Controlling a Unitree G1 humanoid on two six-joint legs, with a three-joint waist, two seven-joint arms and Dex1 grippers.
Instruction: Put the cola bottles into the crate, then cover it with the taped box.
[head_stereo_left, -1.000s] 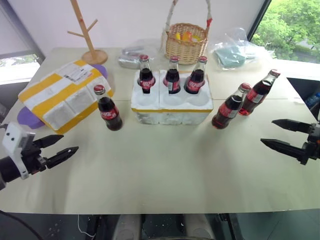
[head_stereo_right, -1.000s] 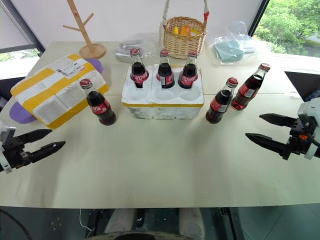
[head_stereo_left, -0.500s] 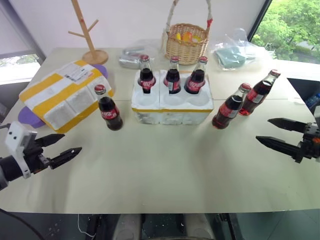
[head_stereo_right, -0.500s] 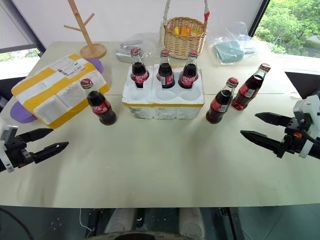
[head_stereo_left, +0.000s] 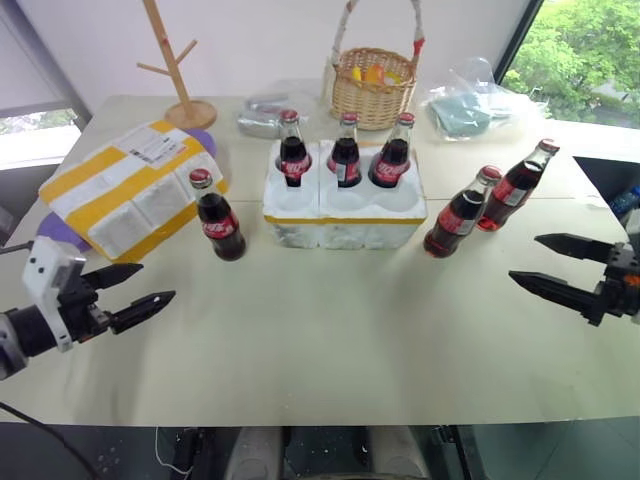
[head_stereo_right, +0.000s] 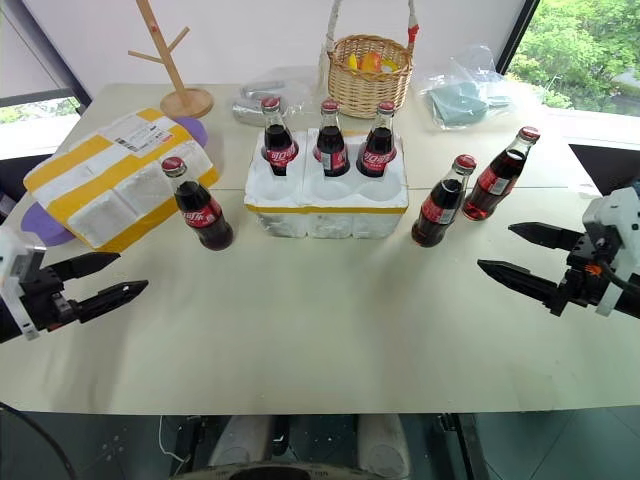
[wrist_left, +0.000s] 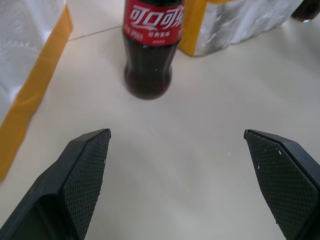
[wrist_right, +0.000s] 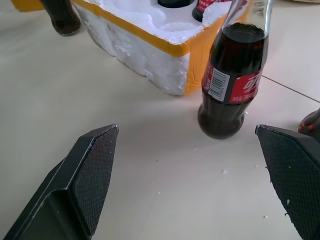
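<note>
The white foam crate (head_stereo_left: 343, 215) stands mid-table with three cola bottles (head_stereo_left: 345, 152) in its back wells. One bottle (head_stereo_left: 217, 218) stands on the table left of the crate, two more (head_stereo_left: 459, 216) (head_stereo_left: 515, 188) to its right. The taped box (head_stereo_left: 128, 198) lies at the left, tilted on a purple thing. My left gripper (head_stereo_left: 138, 289) is open and empty near the table's front left, pointing toward the left bottle (wrist_left: 150, 50). At the right, open and empty, my right gripper (head_stereo_left: 548, 264) faces the nearer right bottle (wrist_right: 231, 85) and the crate's corner (wrist_right: 165, 65).
A wicker basket (head_stereo_left: 373, 90) with fruit stands behind the crate. A wooden peg stand (head_stereo_left: 178, 70) is at the back left, and clear plastic bags (head_stereo_left: 470, 105) lie at the back. A purple thing (head_stereo_left: 52, 236) sticks out under the taped box.
My left gripper has opened wider and shifted a little to the right, toward the table's middle. The right gripper has edged slightly left. The bottles, crate and box stand as before.
</note>
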